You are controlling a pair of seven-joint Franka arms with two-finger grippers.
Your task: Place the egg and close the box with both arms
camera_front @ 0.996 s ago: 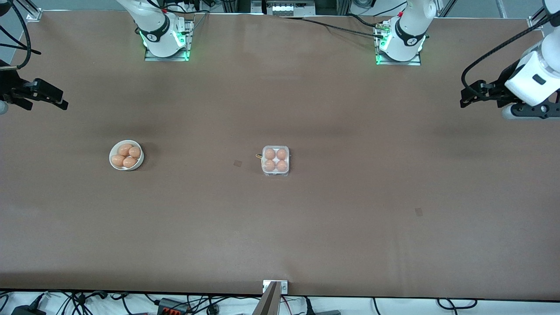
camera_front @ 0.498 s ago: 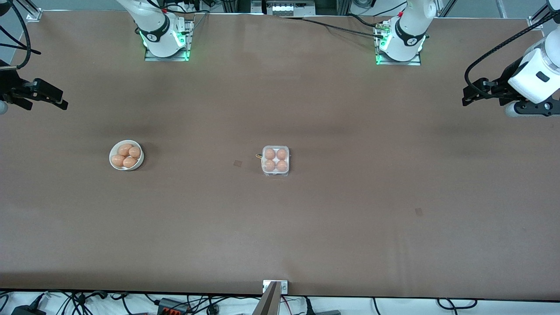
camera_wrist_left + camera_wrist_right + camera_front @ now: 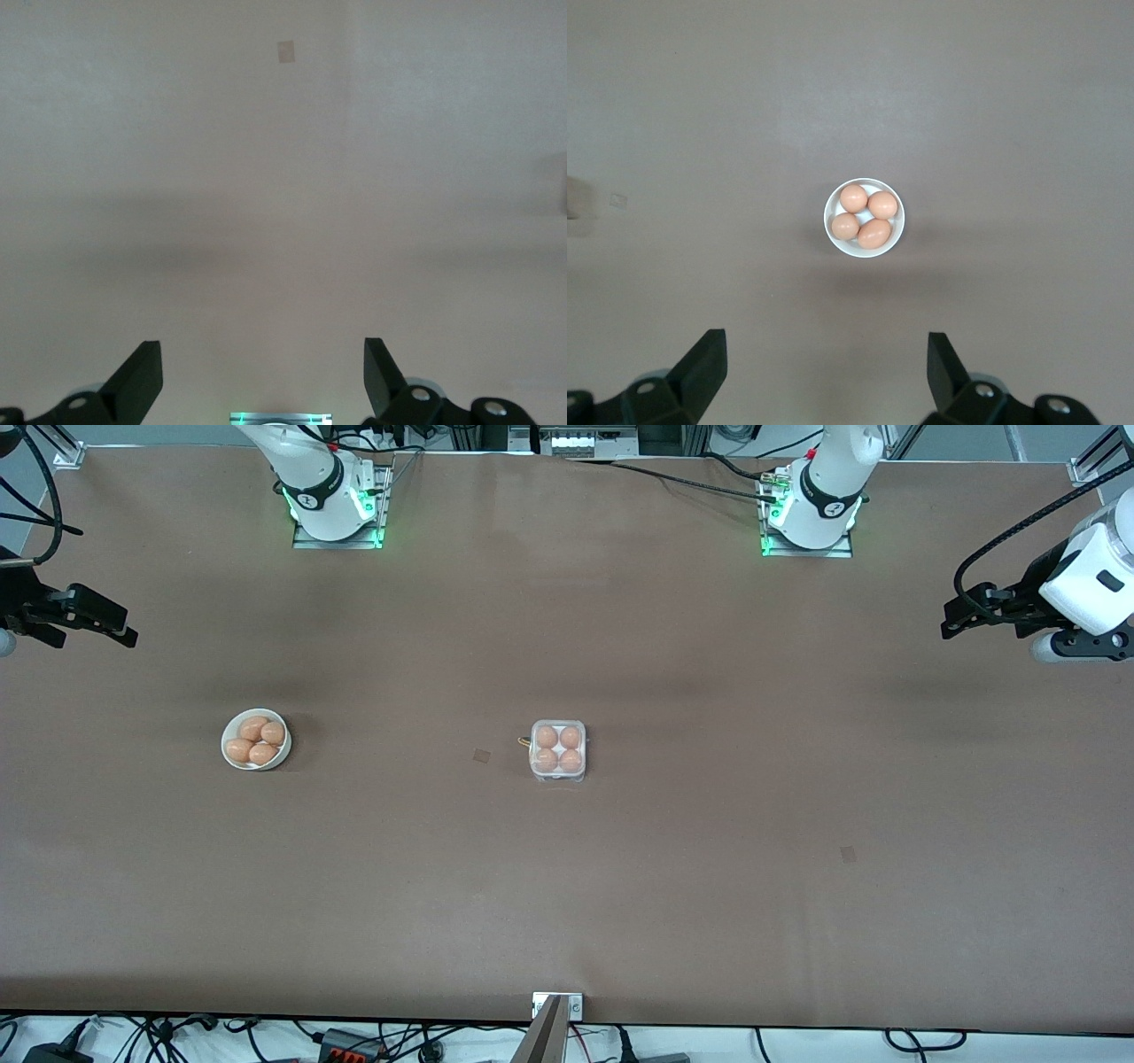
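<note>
Four eggs already sit in the box, one to each cell, and the clear lid looks folded down over them, though I cannot tell whether it is latched. The box rests near the middle of the desk, well apart from both of my grippers.

My left gripper hangs over bare desk at the left arm's end, its fingers spread wide with nothing between them. My right gripper is up at the right arm's end, fingers just as wide apart and empty. Its wrist view looks down on the white bowl, which holds four more eggs and stands toward the right arm's end from the box, about level with it.

By my reckoning, placing and closing are done, and both arms are parked clear. If anything remains, it is to check the lid: should it prove loose, I would bring both grippers in over the box, steady the tray with one, and press the lid's free edge down with the other, gently, since the thin plastic could slide or buckle on the eggs beneath.
</note>
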